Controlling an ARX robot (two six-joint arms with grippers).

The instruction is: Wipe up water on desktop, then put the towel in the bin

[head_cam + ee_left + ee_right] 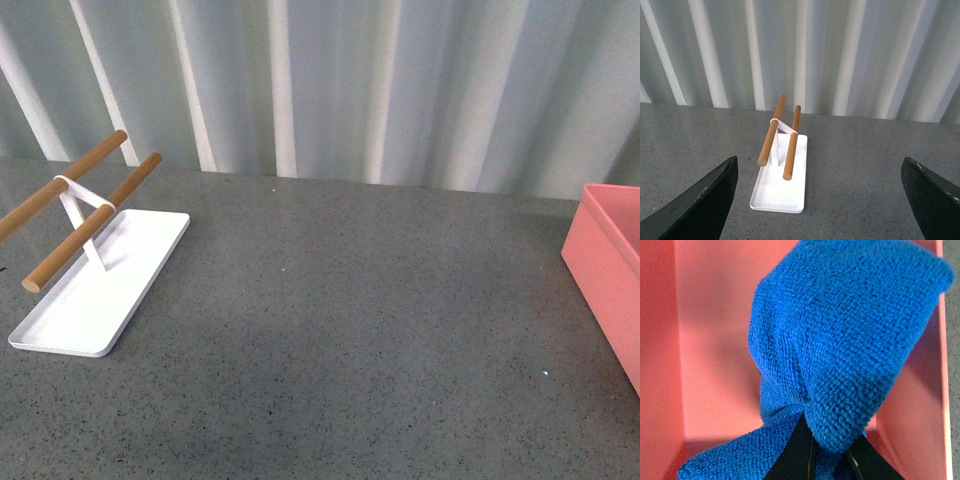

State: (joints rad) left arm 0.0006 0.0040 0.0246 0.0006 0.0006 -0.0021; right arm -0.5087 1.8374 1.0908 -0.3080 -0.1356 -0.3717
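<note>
In the right wrist view the bunched blue towel (840,340) fills most of the picture, with my right gripper (827,452) shut on it. Behind and around the towel are the salmon-pink walls and floor of the bin (715,365). The front view shows only a corner of the bin (610,270) at the right edge of the dark grey speckled desktop (350,330); neither arm appears there. My left gripper (820,200) is open above the desktop (865,165), its dark fingertips (705,200) wide apart with nothing between them.
A flat white tray (100,290) with two wooden rails (95,220) stands at the left of the desktop, and it lies ahead of the left gripper as the tray (780,190). A corrugated pale wall (350,80) runs along the far edge.
</note>
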